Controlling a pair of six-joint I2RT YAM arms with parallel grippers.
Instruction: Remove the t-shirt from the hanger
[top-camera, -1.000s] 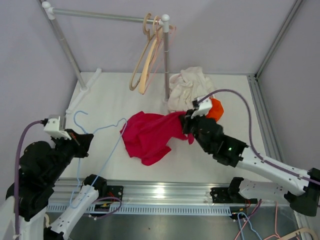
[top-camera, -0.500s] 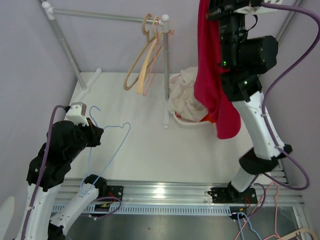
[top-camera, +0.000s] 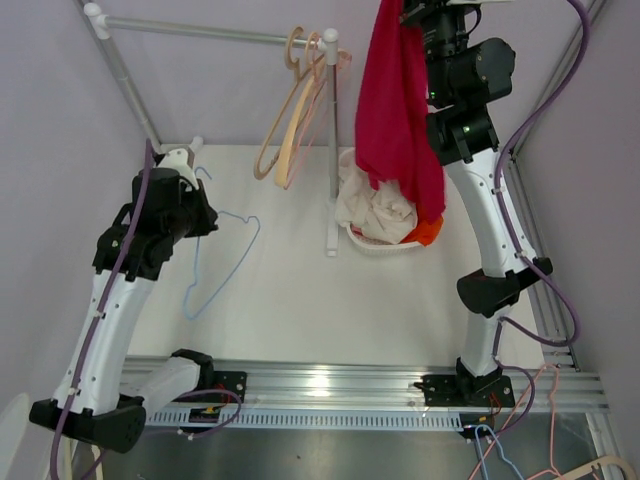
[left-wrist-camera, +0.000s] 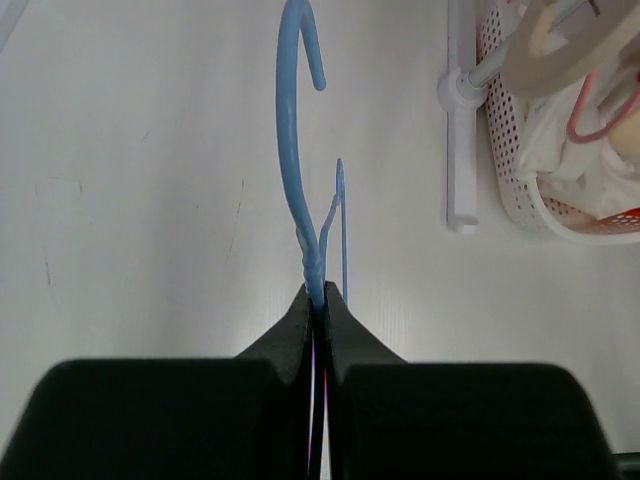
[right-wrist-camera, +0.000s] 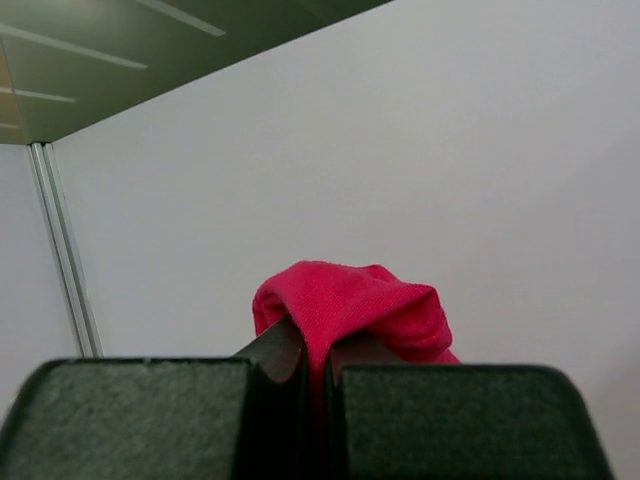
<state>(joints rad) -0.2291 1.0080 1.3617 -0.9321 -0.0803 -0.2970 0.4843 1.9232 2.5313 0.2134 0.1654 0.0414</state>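
The red t-shirt (top-camera: 395, 120) hangs free from my right gripper (top-camera: 425, 12), raised high at the top of the top view above the basket; the jaws are shut on a fold of it (right-wrist-camera: 345, 305). The thin blue wire hanger (top-camera: 215, 260) is bare and held by my left gripper (top-camera: 193, 178) at the left of the table. In the left wrist view the jaws are shut on the hanger's neck (left-wrist-camera: 312, 262), its hook (left-wrist-camera: 295, 100) pointing away.
A white clothes rail (top-camera: 200, 30) with wooden and pink hangers (top-camera: 290, 120) stands at the back, on its post (top-camera: 331, 150). A white perforated basket (top-camera: 385, 243) holds white and orange clothes (top-camera: 375, 205). It shows at the right in the left wrist view (left-wrist-camera: 520, 190).
The right arm swung the red t-shirt from the table up high over the basket, fully off the hanger. The left arm moved the bare blue hanger back and slightly to the right.
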